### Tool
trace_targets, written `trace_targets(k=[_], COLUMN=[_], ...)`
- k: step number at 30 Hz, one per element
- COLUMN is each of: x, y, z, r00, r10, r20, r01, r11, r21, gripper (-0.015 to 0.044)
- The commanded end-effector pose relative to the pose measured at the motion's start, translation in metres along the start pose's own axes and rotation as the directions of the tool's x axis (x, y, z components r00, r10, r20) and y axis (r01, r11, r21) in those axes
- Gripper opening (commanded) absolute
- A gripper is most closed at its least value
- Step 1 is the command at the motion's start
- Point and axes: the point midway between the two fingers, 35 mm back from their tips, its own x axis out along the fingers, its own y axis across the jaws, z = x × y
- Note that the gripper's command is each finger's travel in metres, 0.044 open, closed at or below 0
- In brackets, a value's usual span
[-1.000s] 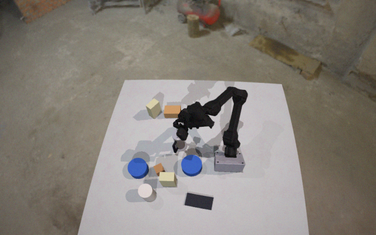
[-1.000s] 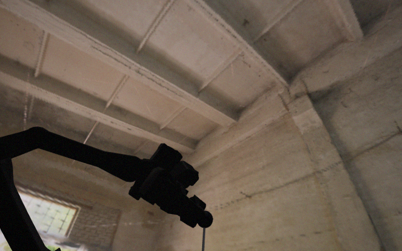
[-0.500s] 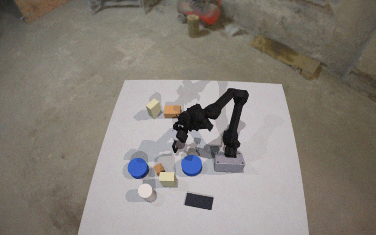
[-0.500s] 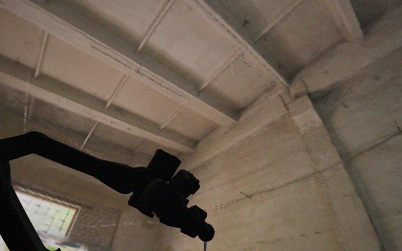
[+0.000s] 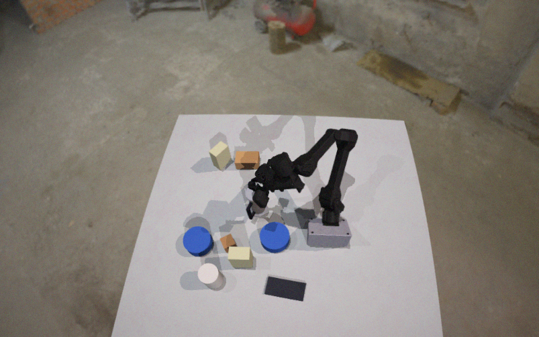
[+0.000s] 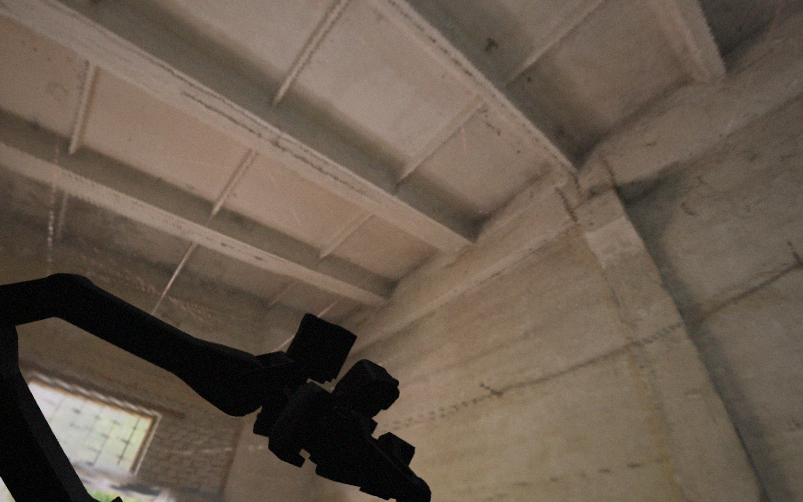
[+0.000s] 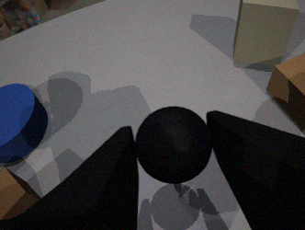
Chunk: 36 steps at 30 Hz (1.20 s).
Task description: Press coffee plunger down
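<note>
The plunger's round black knob (image 7: 175,144) fills the gap between my two dark fingertips in the wrist view. My gripper (image 7: 170,129) is shut on it, with a finger at each side. Only a short bit of rod (image 7: 178,189) shows below the knob. The press's greyish body (image 5: 258,208) is partly hidden under my gripper in the top view, with its dark handle (image 5: 250,211) on the left. The body looks upright, though little of it shows. In the exterior view the arm's dark tip is at the bottom edge and the press body is out of frame.
A blue disc (image 5: 274,236) is close in front of the press; another (image 5: 197,240) (image 7: 16,120) lies left. Orange blocks (image 5: 247,160) (image 5: 227,242), cream blocks (image 5: 220,155) (image 5: 240,256), a white cylinder (image 5: 210,274) and a dark flat slab (image 5: 285,289) are on the table.
</note>
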Motion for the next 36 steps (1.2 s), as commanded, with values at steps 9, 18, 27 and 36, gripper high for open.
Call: trace_targets(k=[9, 18, 27, 36], x=[0.013, 0.02, 0.02, 0.02], y=[0.001, -0.001, -0.001, -0.001], z=[-0.023, -0.03, -0.028, -0.029], r00=[1.0, 1.0, 1.0, 1.0], r10=[0.007, 0.004, 0.004, 0.004], r20=[-0.006, -0.001, -0.001, -0.001], r01=[-0.007, -0.004, -0.004, -0.004], r11=[1.0, 1.0, 1.0, 1.0], r21=[-0.009, -0.01, -0.01, -0.01], gripper=[0.012, 0.012, 0.012, 0.012])
